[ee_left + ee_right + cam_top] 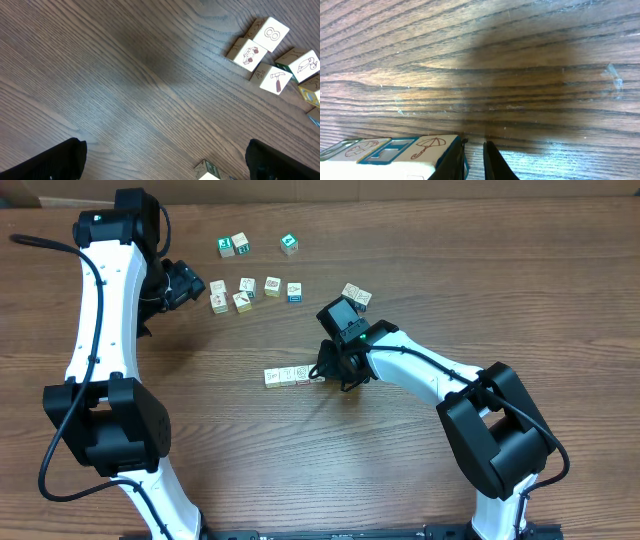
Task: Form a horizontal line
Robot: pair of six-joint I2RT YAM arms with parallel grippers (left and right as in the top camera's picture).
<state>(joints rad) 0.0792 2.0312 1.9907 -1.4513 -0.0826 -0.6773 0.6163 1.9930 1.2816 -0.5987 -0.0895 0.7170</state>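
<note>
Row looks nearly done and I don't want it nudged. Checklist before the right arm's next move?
1. Row of cubes straight, sides touching: ok.
2. Right gripper shut, nothing between its fingers: ok.
3. Right gripper clear of the umbrella cube at the row's end: cannot tell; one finger sits close beside it, contact unclear.
4. Left gripper open, gripping nothing: ok.
5. Loose cubes well apart from the row: ok.

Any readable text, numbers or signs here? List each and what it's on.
"8": top face of a pale cube, left wrist view.
No words or brands. Other faces show mostly pictures, e.g. hammer cube (with a "4" on its side), umbrella cube ending the row.
Green-faced cubes: white marks too small to read.
</note>
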